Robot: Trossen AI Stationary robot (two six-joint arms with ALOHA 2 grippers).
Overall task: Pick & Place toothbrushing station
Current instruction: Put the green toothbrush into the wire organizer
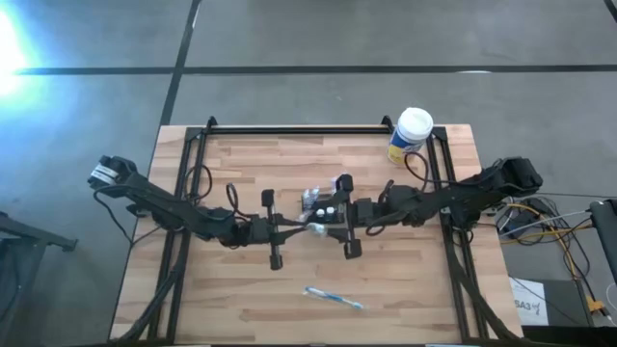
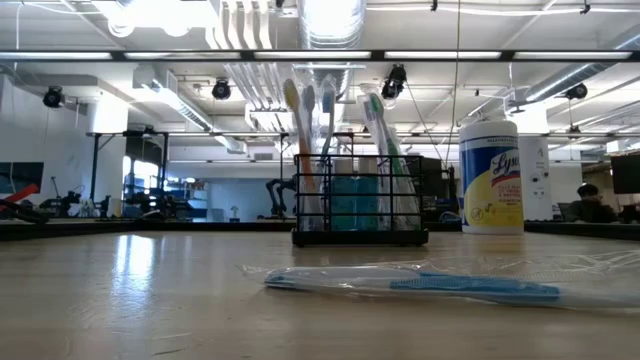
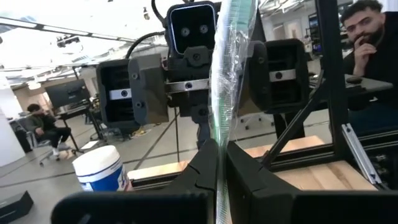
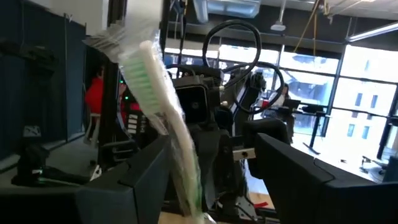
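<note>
A green toothbrush in clear wrap (image 3: 227,62) hangs above the table's middle between my two grippers. My left gripper (image 3: 219,149) is shut on it. My right gripper (image 4: 211,149) faces it, open, with its fingers on either side of the brush's bristle end (image 4: 146,65) and apart from it. The toothbrushing station (image 2: 360,215), a black wire caddy, stands on its base on the table with several brushes upright in it, beneath the grippers (image 1: 326,200). A wrapped blue toothbrush (image 1: 333,297) lies flat nearer the front edge. My left gripper pinches the wrapped toothbrush's handle end (image 3: 217,134) between its two fingers. The fingers come about level from the table's left and lie across the brush. The brush sticks up above the fingertips, lifted clear of the table.
A yellow wipes canister with a white lid (image 1: 410,135) stands at the far right corner. A black frame rail (image 1: 299,128) runs along the table's far edge and sides. People sit in the room beyond the table.
</note>
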